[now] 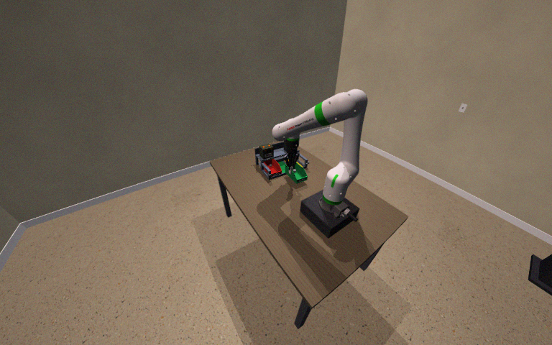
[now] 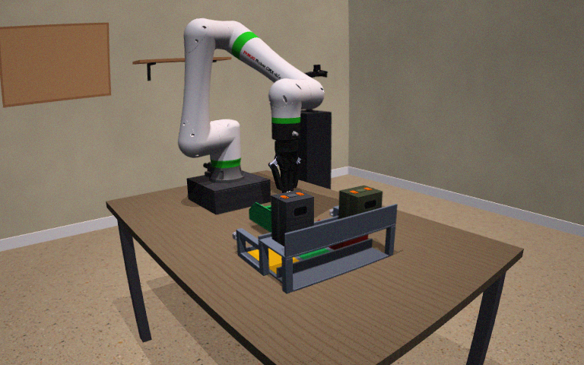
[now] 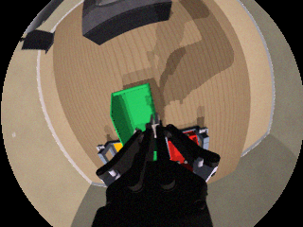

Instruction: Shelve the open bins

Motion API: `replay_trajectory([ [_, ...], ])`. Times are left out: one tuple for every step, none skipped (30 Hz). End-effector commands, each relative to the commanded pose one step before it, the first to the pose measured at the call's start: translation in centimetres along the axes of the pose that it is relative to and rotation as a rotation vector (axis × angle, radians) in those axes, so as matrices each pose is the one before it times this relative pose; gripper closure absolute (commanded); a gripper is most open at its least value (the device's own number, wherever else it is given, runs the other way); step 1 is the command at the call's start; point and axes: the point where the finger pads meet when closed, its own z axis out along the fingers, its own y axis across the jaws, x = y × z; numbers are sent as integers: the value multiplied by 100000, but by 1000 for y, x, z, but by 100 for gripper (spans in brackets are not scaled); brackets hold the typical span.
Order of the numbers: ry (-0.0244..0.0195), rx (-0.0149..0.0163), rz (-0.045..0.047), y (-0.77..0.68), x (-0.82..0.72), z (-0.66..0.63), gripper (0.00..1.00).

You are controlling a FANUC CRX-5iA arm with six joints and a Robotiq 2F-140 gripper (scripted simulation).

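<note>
The green bin [image 1: 297, 173] lies at the open front of the grey shelf [image 1: 280, 162], most of its length still out over the table. It also shows in the wrist view [image 3: 134, 113] and behind the black box in the exterior view [image 2: 260, 215]. My gripper [image 3: 155, 118] points straight down and is shut at the bin's long side wall, the one toward the red bin. It also shows in the top and exterior views [image 1: 291, 165] [image 2: 286, 187]. The red bin [image 1: 272, 167] stands in the shelf beside the green one and shows in the wrist view [image 3: 178, 149]. A green mark [image 2: 312, 255] shows on the shelf floor.
A black box [image 2: 292, 214] and a dark green box [image 2: 360, 200] stand on the shelf's top board. A yellow mark [image 2: 268, 258] lies at one shelf end. The robot base [image 1: 328, 211] stands on the table behind the bins.
</note>
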Motion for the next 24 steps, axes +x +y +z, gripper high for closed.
replay_trajectory([
  [225,7,0,0,-36,-33,100],
  [225,4,1,0,-11,-10,100],
  [269,4,1,0,-13,-12,100],
  [315,3,0,0,-15,-15,100],
  [361,2,0,0,-17,-17,100],
  [408,1,-1,0,-19,-19,100],
  [454,-1,-2,1,-21,-21,100],
  [500,-4,-4,1,-23,-24,100],
  [547,7,2,0,-26,-26,100],
  [591,9,2,0,-28,-28,100],
  [632,6,0,0,-29,-30,100],
  [670,2,-2,0,-30,-32,100],
  [706,-3,-5,1,-32,-34,100],
  [741,8,1,0,-34,-36,100],
  [772,10,2,0,-35,-38,100],
  [797,4,-1,0,-35,-39,100],
  [0,0,0,0,0,0,100],
  [0,0,0,0,0,0,100],
  [819,-2,-4,1,-36,-41,100],
  [839,6,0,0,-37,-42,100],
  [854,10,2,0,-37,-43,100],
  [863,4,-1,0,-37,-44,100],
  [868,-2,-5,1,-36,-45,100],
  [871,10,2,0,-37,-45,100],
])
